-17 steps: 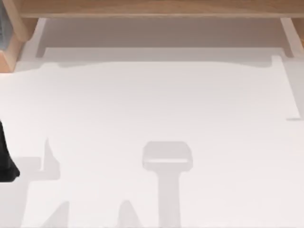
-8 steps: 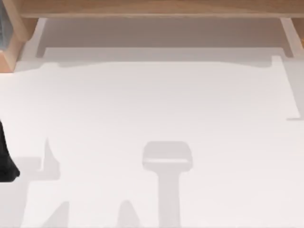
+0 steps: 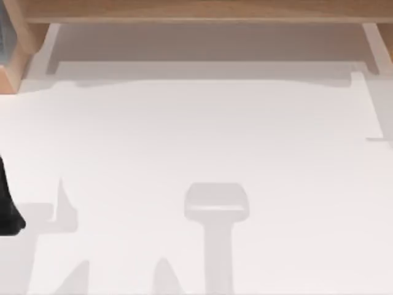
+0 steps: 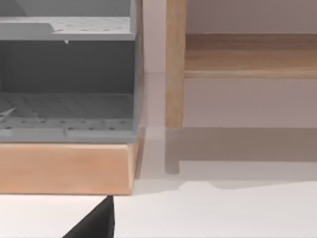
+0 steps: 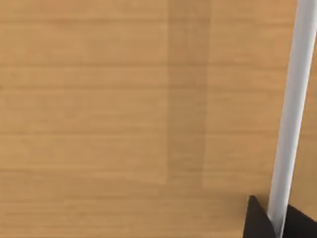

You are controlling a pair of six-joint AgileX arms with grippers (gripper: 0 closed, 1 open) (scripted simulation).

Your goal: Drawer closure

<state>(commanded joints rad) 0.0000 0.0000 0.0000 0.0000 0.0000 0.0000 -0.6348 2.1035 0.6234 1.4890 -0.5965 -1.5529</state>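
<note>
**A:** Looking at the drawer (image 3: 209, 43) here: wood front with a thin white strip on it, in the right wrist view. The top view shows just plenty of pale worktop, so no telling from that if it's closed yet. Any tips for doing the push properly?

**B:** Go square onto the wood front, somewhere near the middle, and drive straight in. Off-centre probably means skewing and binding on one of the side walls (image 3: 49, 46). Slow and steady, then stop once flush.

Right gripper (image 5: 277, 223): astride a thin white strip (image 5: 292, 99), with wood grain close behind. Can't tell whether clamped or loose.

Left gripper (image 4: 94, 225): parked by the wooden base of a grey shelf unit (image 4: 67, 74), over at the top view's left. Can't tell its grip state either.

**A:** And the headcount?

**B:** One drawer, with a wood front and one white strip on it. Two arms, so two grippers. One grey shelf unit, with two perforated shelves visible. Plus a bunch of grey shadows on the worktop, not counted as things.
</note>
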